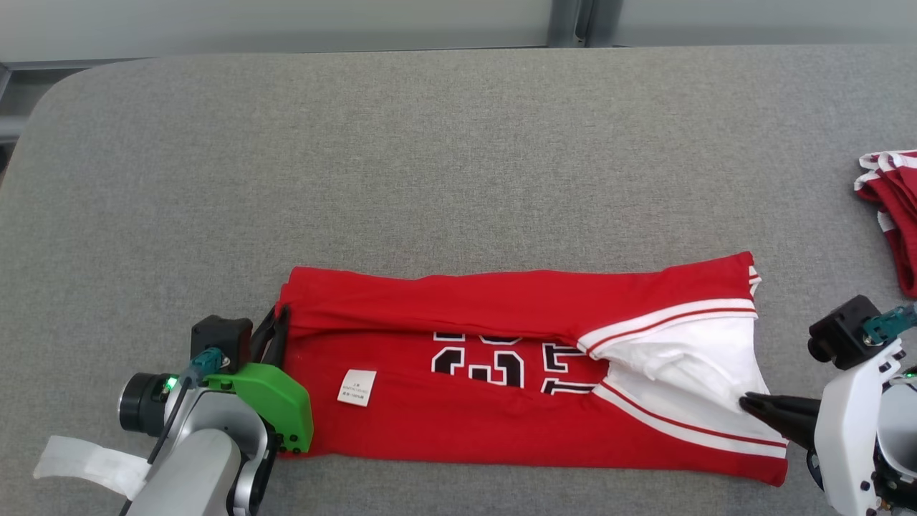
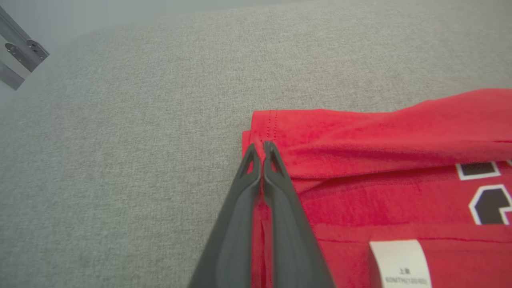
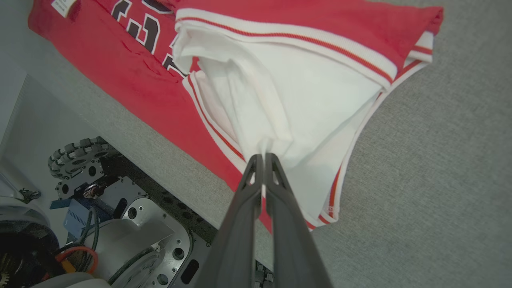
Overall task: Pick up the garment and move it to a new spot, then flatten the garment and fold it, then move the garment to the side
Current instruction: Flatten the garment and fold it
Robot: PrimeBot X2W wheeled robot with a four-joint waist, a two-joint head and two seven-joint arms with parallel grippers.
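A red basketball jersey (image 1: 466,416) with white striped trim and black numerals lies folded into a long band across the lower middle of the head view, on a grey fabric-covered table (image 1: 430,158). At the lower left of that frame the left gripper (image 1: 279,322) meets the jersey's left hem. In the left wrist view its two dark fingers are pressed together at centre frame (image 2: 261,148), with red cloth showing between them at the folded edge. At the lower right the right gripper (image 1: 745,403) is clamped on the white inner fabric by the armhole. The right wrist view shows that cloth bunching at the closed fingertips (image 3: 264,157). A white care label (image 1: 357,387) sits on the jersey left of the numerals. A second red-and-white garment (image 1: 895,208) lies crumpled at the right edge of the head view, well apart. The robot's wheeled base (image 3: 120,224) appears at the lower left of the right wrist view.
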